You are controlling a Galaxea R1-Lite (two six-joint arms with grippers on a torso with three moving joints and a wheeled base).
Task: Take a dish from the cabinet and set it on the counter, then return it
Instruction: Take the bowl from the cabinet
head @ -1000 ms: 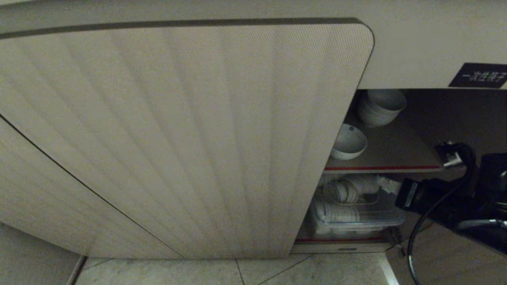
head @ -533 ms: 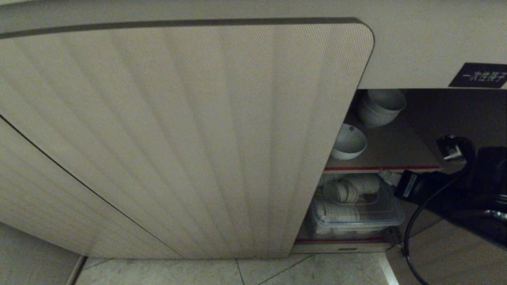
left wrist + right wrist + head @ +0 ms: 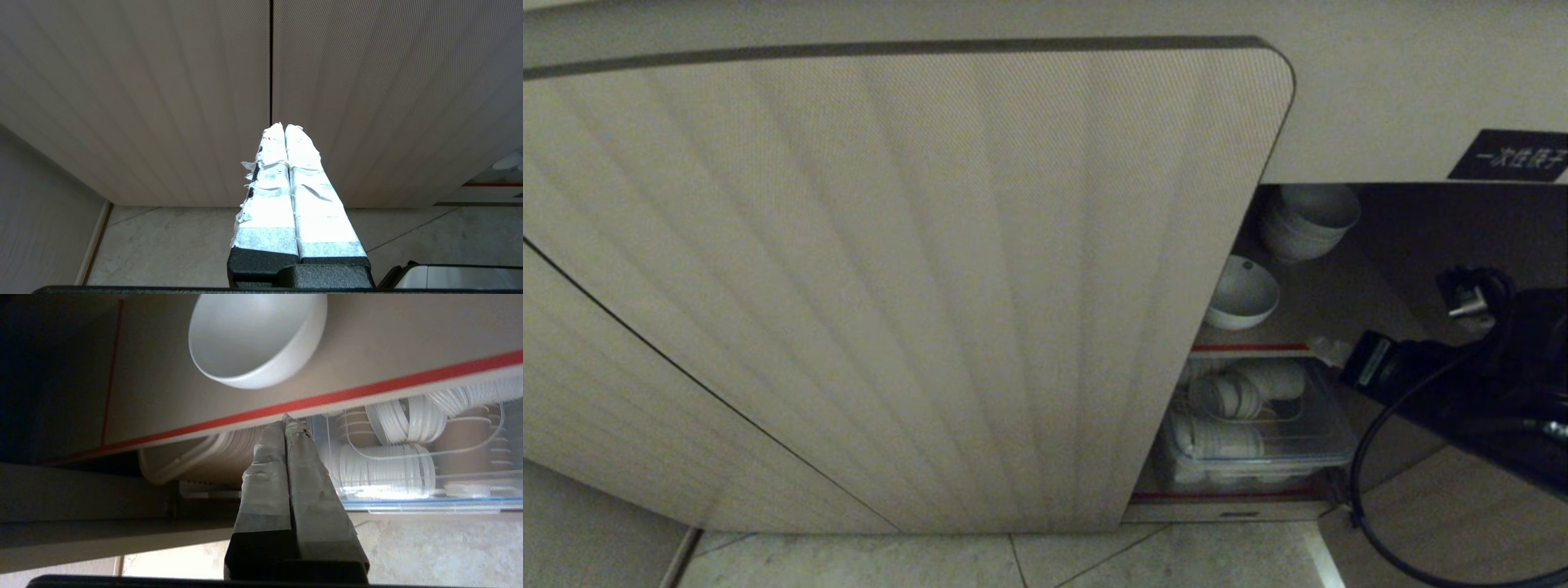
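Observation:
The dish (image 3: 1241, 292) (image 3: 257, 339), a small white bowl, stands upright on the cabinet's red-edged shelf (image 3: 1258, 347) (image 3: 367, 390), just inside the right-hand opening. The ribbed cabinet door (image 3: 915, 286) covers the left part. My right gripper (image 3: 1330, 352) (image 3: 286, 420) is shut and empty. Its taped tips sit at the shelf's red front edge, to the right of the dish and apart from it. My left gripper (image 3: 284, 127) is shut and empty, parked in front of closed ribbed doors (image 3: 163, 90). The counter is out of view.
A stack of nested white bowls (image 3: 1307, 219) stands deeper on the same shelf. Below it, a clear plastic box (image 3: 1258, 437) (image 3: 412, 473) holds stacked paper cups. A black label (image 3: 1511, 155) is above the opening, and a black cable (image 3: 1364, 482) hangs from my right arm in front of a brown wooden panel.
My right gripper has moved a little near the shelf's red edge. The dish, the door and the left arm have not moved.

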